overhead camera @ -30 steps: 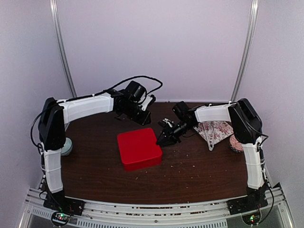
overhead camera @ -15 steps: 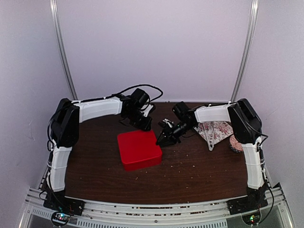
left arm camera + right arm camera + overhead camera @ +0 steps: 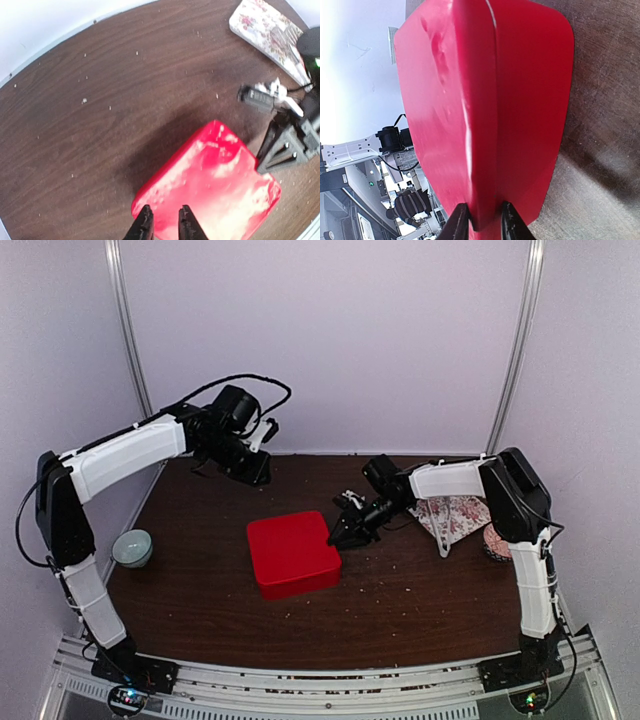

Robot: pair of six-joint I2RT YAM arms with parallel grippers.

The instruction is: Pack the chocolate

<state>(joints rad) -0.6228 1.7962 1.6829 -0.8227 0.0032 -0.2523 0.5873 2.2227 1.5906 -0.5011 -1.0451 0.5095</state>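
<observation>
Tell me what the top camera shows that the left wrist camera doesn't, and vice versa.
Only the top view: the left arm and right arm whole, a small bowl at far left, and a round patterned bowl behind the right arm. Only the left wrist view: the left claw close up, fingertips narrowly apart and empty. Both: the red box, the right claw at its edge, and the floral pouch.

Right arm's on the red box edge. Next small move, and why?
Probably ease the right gripper open and back it off the red box: its fingers pinch the edge, the box looks closed, no chocolate lumps show on the table, and the left gripper hangs clear, empty.
</observation>
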